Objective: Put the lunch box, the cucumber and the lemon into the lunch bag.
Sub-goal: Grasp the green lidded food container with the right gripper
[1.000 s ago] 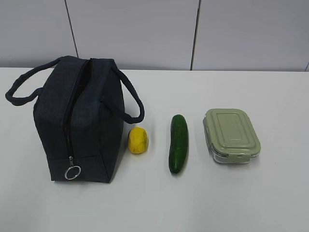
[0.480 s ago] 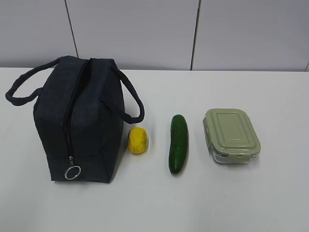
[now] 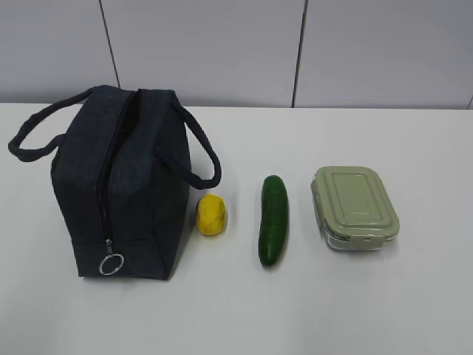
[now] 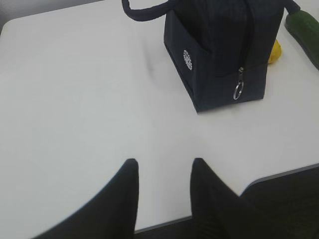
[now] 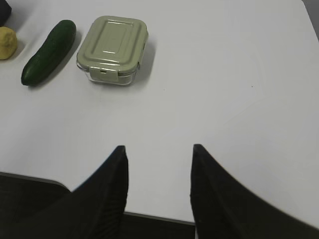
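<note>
The dark navy lunch bag stands at the left of the white table, its top zipper open with the ring pull hanging at the near end. To its right lie the yellow lemon, the dark green cucumber and the lunch box with its sage-green lid. My left gripper hovers open over the near table edge, well short of the lunch bag. My right gripper is open too, empty, near the front edge, with the lunch box and cucumber far ahead.
The table's front edge runs just under both grippers. A pale panelled wall rises behind the table. The bag's two loop handles droop to either side.
</note>
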You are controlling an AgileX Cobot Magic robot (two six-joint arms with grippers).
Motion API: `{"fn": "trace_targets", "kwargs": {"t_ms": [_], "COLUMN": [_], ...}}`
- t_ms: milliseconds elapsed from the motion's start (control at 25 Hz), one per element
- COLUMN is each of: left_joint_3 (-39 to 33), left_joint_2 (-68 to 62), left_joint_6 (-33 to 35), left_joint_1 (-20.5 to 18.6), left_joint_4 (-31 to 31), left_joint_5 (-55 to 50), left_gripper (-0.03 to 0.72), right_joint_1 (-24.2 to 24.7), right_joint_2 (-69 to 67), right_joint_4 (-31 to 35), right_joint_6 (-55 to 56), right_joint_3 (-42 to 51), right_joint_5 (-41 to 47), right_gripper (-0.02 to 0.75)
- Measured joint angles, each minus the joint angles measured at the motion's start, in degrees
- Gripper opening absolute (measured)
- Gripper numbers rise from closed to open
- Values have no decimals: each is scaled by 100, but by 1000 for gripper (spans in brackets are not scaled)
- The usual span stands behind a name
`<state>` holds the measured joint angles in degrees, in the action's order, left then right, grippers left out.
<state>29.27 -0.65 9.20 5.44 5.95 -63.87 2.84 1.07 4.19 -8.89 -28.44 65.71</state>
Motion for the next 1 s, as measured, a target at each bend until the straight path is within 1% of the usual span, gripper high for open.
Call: {"fn": "trace_targets", "kwargs": {"t_ms": [160,280,440,560,680,800,1000], "left_joint_3": [0,0,0,0,0,0,0], "left_joint_2": [0,0,0,0,0,0,0], "left_joint_6": [0,0,0,0,0,0,0], "left_joint_1": [0,0,0,0,0,0,0], "left_joint_4": [0,0,0,0,0,0,0], "left_joint_5": [0,0,0,0,0,0,0], "left_gripper": [238,239,238,239,239,238,238], "right_joint_1": [0,0,0,0,0,0,0], "right_joint_2": [0,0,-123,-617,-1317,-2078,-3156], "right_joint_4": [94,565,1517,2436,3390,4187,5230], "right_joint_6": [0,0,10,-115,-623,-1211,-2079], "right_joint_3": [0,0,0,0,0,0,0], "right_joint_5": [-9,-39,-229,-644,-979,-1101,-1277], "right_gripper": [316,316,316,316,316,316,316]}}
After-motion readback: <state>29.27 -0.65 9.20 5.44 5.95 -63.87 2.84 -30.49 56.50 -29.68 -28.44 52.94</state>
